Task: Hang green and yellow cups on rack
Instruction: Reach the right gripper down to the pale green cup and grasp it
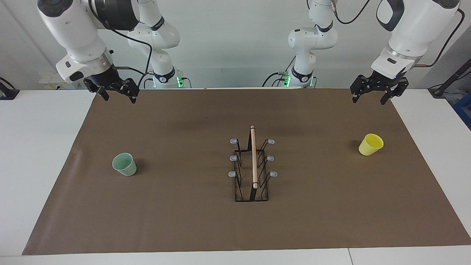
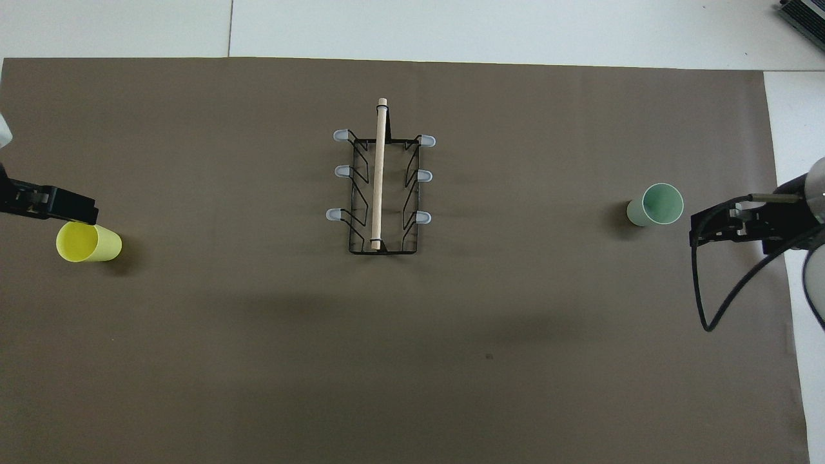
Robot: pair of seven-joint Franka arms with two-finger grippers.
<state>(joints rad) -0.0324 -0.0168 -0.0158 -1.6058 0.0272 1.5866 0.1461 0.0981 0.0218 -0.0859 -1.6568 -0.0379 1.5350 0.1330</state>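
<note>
You're at the very start: nothing is grasped, nothing hung. The rack (image 1: 252,165) stands mid-mat, wooden rod on top, all six grey-tipped prongs bare.

The green cup (image 1: 124,164) sits upright, mouth up, toward the right arm's end of the table, well apart from the rack. The yellow cup (image 1: 371,144) sits toward the left arm's end, also upright, mouth up.

The right gripper (image 1: 117,94) hangs over the mat edge at the robots' end, fingers spread, holding nothing, clear of the green cup. The left gripper (image 1: 372,95) hangs over the mat's edge at its own end, also spread and empty.

The step in hand looks like the approach to the first pick. For the next move, bring the right gripper over the green cup, drop it and pinch the wall. You'll then need to flip the cup mouth-down to seat it over a prong. The yellow one can likewise be grasped from above.
</note>
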